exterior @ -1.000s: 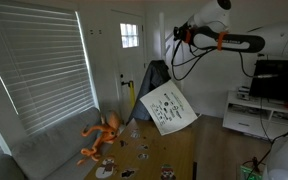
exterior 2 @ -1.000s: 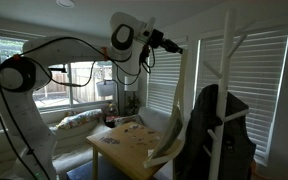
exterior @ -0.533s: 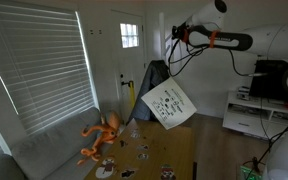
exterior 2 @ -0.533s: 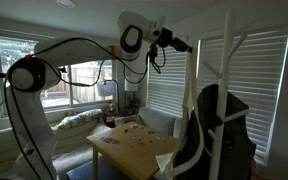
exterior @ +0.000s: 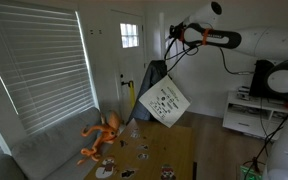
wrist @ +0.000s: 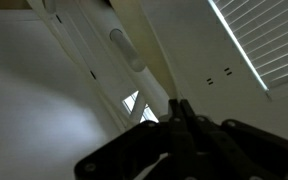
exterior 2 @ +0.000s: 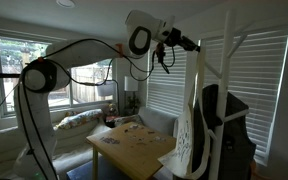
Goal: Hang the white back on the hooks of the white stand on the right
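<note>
The gripper (exterior 2: 192, 44) seemingly pinches the white bag (exterior 2: 192, 125) by its strap; carry the loop above a hook of the white stand (exterior 2: 227, 75), then lower.

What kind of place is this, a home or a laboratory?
Most likely a living room in a home. A sofa stands under window blinds, there is a door with a small window, and a low wooden table carries small items.
</note>
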